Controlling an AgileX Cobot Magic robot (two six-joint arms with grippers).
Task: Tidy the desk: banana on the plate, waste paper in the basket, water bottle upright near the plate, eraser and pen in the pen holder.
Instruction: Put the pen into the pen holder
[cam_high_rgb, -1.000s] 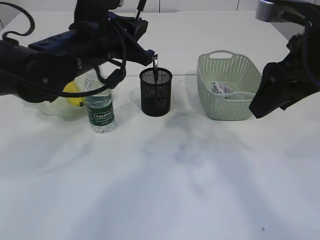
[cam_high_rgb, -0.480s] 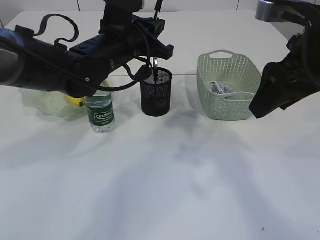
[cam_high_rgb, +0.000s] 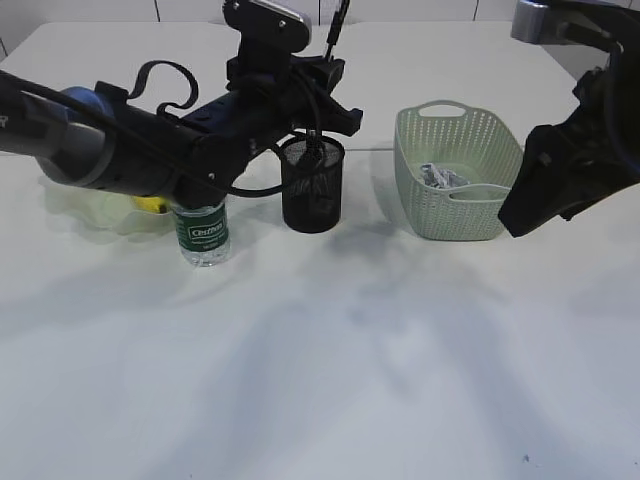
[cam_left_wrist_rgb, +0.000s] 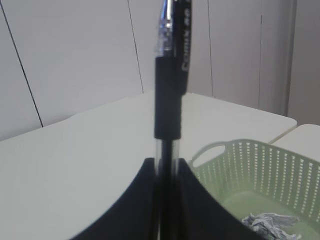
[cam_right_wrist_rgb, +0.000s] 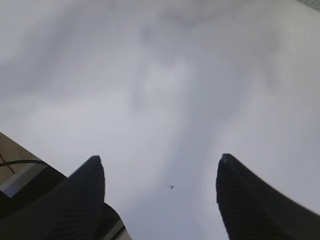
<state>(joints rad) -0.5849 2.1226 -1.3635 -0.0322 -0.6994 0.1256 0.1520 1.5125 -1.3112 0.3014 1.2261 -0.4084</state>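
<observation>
Now the left gripper (cam_left_wrist_rgb: 165, 172) is closed tightly on the pen (cam_left_wrist_rgb: 169, 90), which stands upright between its two dark fingers (cam_left_wrist_rgb: 137, 200). In the exterior view this gripper (cam_high_rgb: 322, 125) sits directly over the pen holder (cam_high_rgb: 312, 185), and the pen (cam_high_rgb: 334, 30) rises above it; I cannot tell if the lower end of the pen is already inside the black mesh cup. The pen holder stands on the white table (cam_high_rgb: 330, 350), between the water bottle (cam_high_rgb: 203, 232) and the basket (cam_high_rgb: 458, 172).

The water bottle is upright, just beside the pale green plate (cam_high_rgb: 100, 215), and the left arm partly hides both of them. A small yellow part of the banana (cam_high_rgb: 150, 204) shows on the plate. The waste paper (cam_high_rgb: 442, 178) lies inside the sage-green basket; the left wrist view shows it too (cam_left_wrist_rgb: 267, 222), at the bottom of the basket (cam_left_wrist_rgb: 260, 165).

The right gripper (cam_right_wrist_rgb: 160, 172) is wide open and holds nothing, hanging over a bare part of the table (cam_right_wrist_rgb: 165, 75). In the exterior view the right arm is at the right edge, near the basket but apart from it.
</observation>
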